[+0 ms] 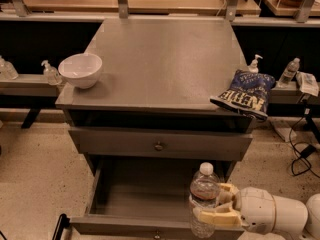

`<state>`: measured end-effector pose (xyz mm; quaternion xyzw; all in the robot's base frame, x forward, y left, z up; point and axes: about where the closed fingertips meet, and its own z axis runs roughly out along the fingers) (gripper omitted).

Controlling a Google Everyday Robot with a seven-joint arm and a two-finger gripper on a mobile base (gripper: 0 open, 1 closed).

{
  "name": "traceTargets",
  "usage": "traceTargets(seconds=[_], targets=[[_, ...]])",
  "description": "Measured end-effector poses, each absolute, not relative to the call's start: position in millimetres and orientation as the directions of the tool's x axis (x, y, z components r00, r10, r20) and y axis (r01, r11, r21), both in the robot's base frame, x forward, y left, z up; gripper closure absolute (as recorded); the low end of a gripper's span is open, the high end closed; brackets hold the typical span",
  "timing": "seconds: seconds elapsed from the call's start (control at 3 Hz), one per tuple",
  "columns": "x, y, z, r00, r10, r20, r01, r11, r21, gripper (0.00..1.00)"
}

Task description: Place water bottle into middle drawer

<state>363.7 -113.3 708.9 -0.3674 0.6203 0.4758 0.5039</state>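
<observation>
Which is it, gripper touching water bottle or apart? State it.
Touching. The camera view shows the gripper clasping the water bottle at the open middle drawer's front.

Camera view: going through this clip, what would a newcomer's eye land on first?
The claw at bottom right, gripping an upright water bottle at the right end of the pulled-out middle drawer, stands out first. Next come the blue chip bag hanging over the right front corner of the cabinet top and the white bowl at its left edge.
</observation>
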Motion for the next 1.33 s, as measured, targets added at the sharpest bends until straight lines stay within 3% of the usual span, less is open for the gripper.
traceTargets(seconds=[1.33], targets=[[441.1,-90.6,567.5,-0.169,0.054,-0.984,-0.957,0.232,0.177,1.0]])
